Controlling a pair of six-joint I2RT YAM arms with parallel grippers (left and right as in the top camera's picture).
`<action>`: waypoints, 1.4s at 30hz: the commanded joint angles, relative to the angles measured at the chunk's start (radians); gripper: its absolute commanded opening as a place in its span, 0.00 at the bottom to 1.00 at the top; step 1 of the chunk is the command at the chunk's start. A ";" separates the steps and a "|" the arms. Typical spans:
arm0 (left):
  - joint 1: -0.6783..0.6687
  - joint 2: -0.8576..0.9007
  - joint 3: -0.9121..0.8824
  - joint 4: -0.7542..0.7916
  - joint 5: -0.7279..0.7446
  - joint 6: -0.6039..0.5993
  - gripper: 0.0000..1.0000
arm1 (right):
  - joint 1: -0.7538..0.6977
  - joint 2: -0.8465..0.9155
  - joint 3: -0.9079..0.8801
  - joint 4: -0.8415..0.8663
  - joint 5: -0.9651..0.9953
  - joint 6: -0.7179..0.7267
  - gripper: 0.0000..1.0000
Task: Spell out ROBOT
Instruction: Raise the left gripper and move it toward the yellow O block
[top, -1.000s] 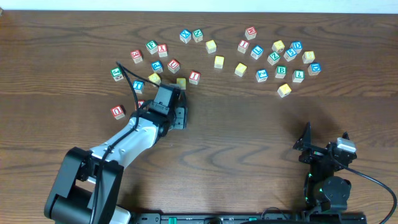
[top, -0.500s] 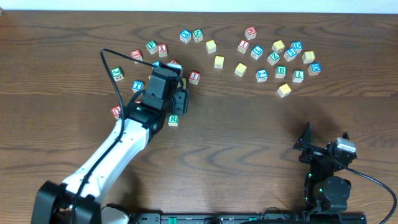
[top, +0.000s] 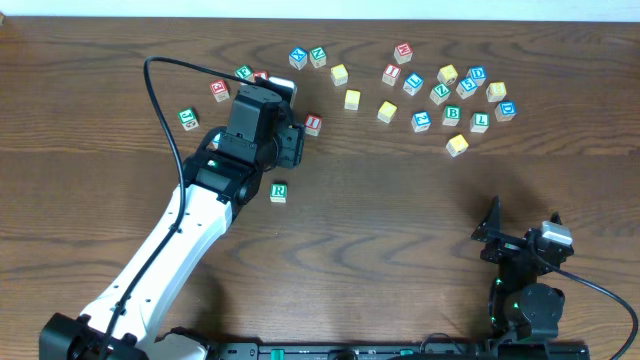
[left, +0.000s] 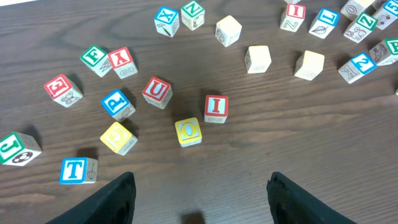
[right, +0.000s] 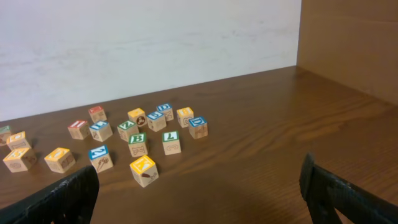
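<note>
The green-lettered R cube (top: 278, 191) lies alone on the table, just on the near side of my left gripper (top: 292, 142). That gripper (left: 202, 180) hangs open and empty above a cluster of cubes. In the left wrist view a yellow O cube (left: 188, 131) sits straight ahead between the fingers, another yellow cube (left: 118, 137) is to its left, and the blue T cube (left: 78, 170) lies beside the left finger. The green B cube (top: 452, 114) (right: 137, 142) is in the far-right group. My right gripper (top: 520, 235) (right: 199, 183) rests open and empty at the near right.
Red I (left: 216, 107), red U (left: 157, 91), red A (left: 122, 61) and green F (left: 94, 57) cubes crowd the left cluster. Plain yellow cubes (top: 352, 99) (top: 387, 111) (top: 457, 145) and several letter cubes are spread along the back.
My left gripper has drawn away from the R cube toward the far cluster, still open. The R cube stays where it lay. The right arm has not moved.
</note>
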 joint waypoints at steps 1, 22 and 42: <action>0.024 0.021 0.023 -0.001 -0.013 0.005 0.67 | 0.014 -0.002 -0.001 -0.004 0.012 0.014 0.99; 0.048 0.161 0.115 0.014 -0.008 0.006 0.67 | 0.014 -0.002 -0.001 -0.004 0.012 0.014 0.99; 0.060 0.390 0.264 -0.051 -0.009 -0.004 0.66 | 0.014 -0.002 -0.001 -0.004 0.012 0.014 0.99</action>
